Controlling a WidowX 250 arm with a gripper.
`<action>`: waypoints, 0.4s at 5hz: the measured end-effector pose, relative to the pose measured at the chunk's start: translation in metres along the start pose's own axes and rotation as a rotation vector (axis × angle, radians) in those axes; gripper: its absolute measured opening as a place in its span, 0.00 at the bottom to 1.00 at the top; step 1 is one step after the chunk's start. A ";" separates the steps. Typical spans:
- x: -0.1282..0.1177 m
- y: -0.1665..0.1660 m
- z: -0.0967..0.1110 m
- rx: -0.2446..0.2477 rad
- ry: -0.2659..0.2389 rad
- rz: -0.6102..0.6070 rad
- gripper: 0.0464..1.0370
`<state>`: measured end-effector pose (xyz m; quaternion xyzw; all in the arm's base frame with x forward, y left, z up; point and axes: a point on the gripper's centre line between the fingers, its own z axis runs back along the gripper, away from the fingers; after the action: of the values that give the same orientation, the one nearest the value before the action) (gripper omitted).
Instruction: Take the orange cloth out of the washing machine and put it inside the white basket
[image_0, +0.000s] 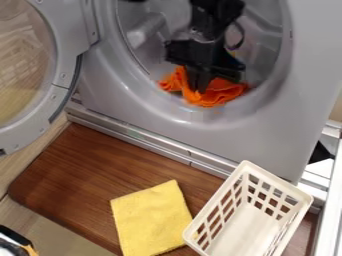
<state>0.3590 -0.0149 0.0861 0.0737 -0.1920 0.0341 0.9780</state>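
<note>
Where drum (259, 37) opens, 1 orange cloth (226, 93) lies rumpled.

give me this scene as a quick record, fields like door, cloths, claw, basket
machine: front-loading washing machine
door: swung open, at image left
orange cloth: crumpled, at the drum opening's lower edge
claw: at the orange cloth
basket: white, latticed sides, orange cloth not yet inside
yellow cloth: flat on brown wooden board, left of basket
</note>
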 end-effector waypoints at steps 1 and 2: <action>-0.016 -0.026 0.023 0.002 -0.026 -0.001 0.01; -0.033 -0.055 0.027 -0.032 -0.011 -0.036 0.01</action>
<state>0.3236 -0.0750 0.0911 0.0618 -0.1964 0.0130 0.9785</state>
